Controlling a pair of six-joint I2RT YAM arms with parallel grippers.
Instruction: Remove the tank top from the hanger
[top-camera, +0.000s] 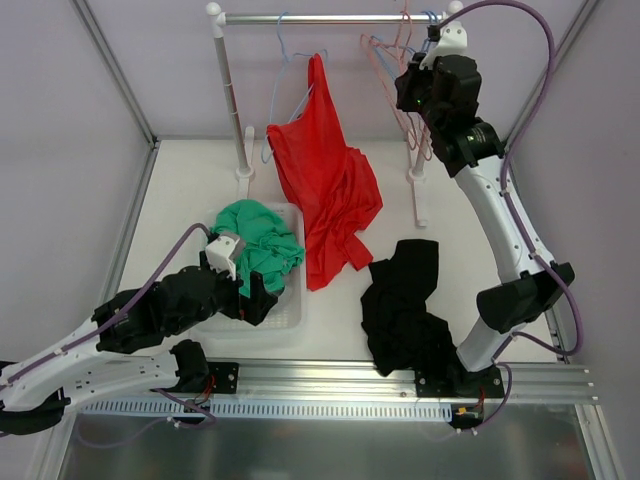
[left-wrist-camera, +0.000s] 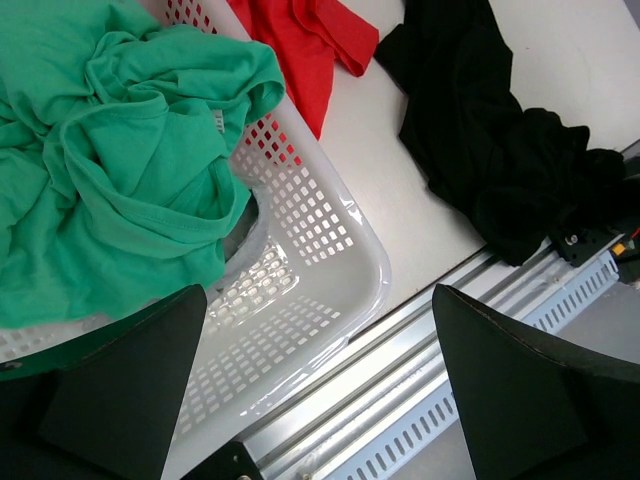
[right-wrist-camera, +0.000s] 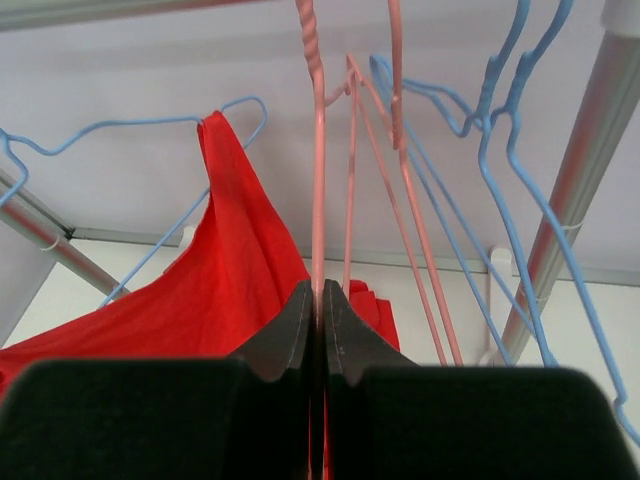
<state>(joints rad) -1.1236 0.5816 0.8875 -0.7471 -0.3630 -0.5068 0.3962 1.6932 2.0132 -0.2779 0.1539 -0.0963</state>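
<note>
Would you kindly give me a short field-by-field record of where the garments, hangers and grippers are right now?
garment: red tank top, one strap on the blue hanger, the rest draped down onto the table
rail: carries the blue hanger
right gripper: shut on a pink hanger up at the rail
left gripper: open, above the white basket
basket contents: green garment
elsewhere on table: black garment, near the right arm's base
task state: tank top not yet off the hanger

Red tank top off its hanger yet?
No, the red tank top hangs by one strap from the blue hanger in the right wrist view.
</note>
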